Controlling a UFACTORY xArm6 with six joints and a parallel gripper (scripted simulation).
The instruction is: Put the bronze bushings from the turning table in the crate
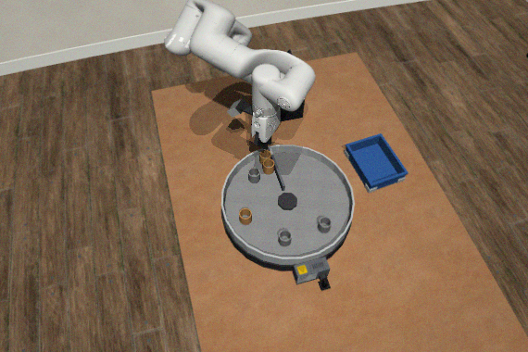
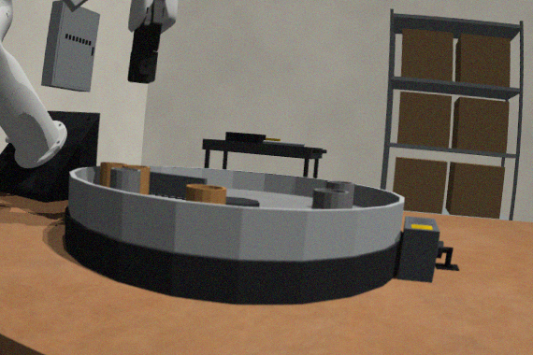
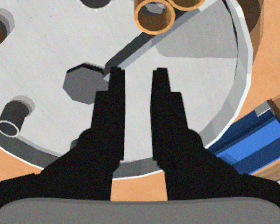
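My gripper (image 1: 264, 145) (image 2: 142, 80) (image 3: 138, 87) is partly open, with nothing between its fingers, high above the turning table (image 1: 308, 173) (image 2: 210, 231) (image 3: 41, 50). Two bronze bushings stand close together beside the dark bar: one (image 1: 269, 170) (image 3: 154, 31) inward, the other (image 1: 265, 154) at the rim. A third bronze bushing (image 1: 245, 220) (image 2: 206, 195) stands at the left front. A steel bushing (image 1: 254, 179) (image 2: 126, 179) stands near the bronze pair. Two more steel bushings, one (image 1: 284, 241) at the front and one (image 1: 324, 228) at the right front, stand on the table. The blue crate (image 1: 376, 162) (image 3: 256, 146) shows no bushing inside.
A dark bar (image 1: 278, 173) (image 3: 131, 54) runs from the turning table's rim toward its dark hub (image 1: 287, 201) (image 3: 86, 85). The table has a raised rim. A grey box (image 1: 316, 271) (image 2: 419, 254) is at its front edge. The crate stands to the table's right.
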